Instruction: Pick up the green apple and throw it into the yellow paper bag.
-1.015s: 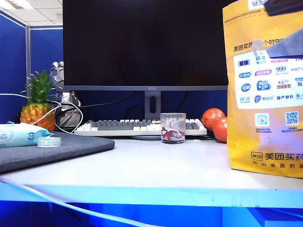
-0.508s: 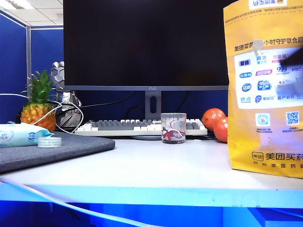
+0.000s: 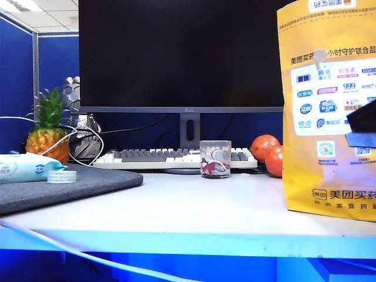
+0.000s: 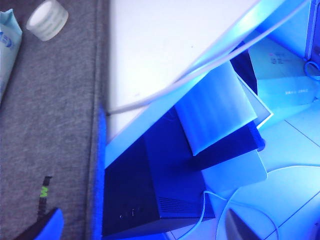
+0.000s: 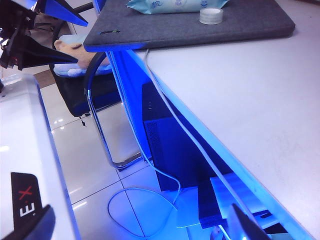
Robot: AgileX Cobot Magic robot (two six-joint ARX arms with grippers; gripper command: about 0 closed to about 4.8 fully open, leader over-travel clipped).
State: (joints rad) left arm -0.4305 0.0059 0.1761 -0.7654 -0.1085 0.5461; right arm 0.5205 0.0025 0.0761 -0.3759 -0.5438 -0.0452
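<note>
The left end effector (image 4: 142,227) hangs past the desk's (image 4: 165,35) front edge. Its two fingers stand wide apart with nothing between them. One finger lies over the grey felt mat (image 4: 50,125). The other is over the glossy tiled floor. Ahead of the fingers on the mat lie a round, translucent tape roll (image 4: 47,19) and a soft blue wipes pack (image 4: 7,45). A thin white cable (image 4: 200,75) runs along the smooth white desk edge. A dark boxy tower (image 4: 150,190) stands beneath the desk.

The right end effector (image 5: 137,225) is also spread wide and empty, low beside the desk front. The floor and a curved chrome chair leg (image 5: 100,125) are below it, and the mat is far ahead.

In the exterior view a dark part of the right arm (image 3: 363,124) shows at the edge, in front of the bag (image 3: 329,176). The bag is tall, stiff yellow paper with black characters and a white logo panel, and it stands upright on the desk. Two round orange fruits (image 3: 262,147) sit just beside it, and a clear glass (image 3: 214,158) is nearby. The apple shows in no view.
</note>
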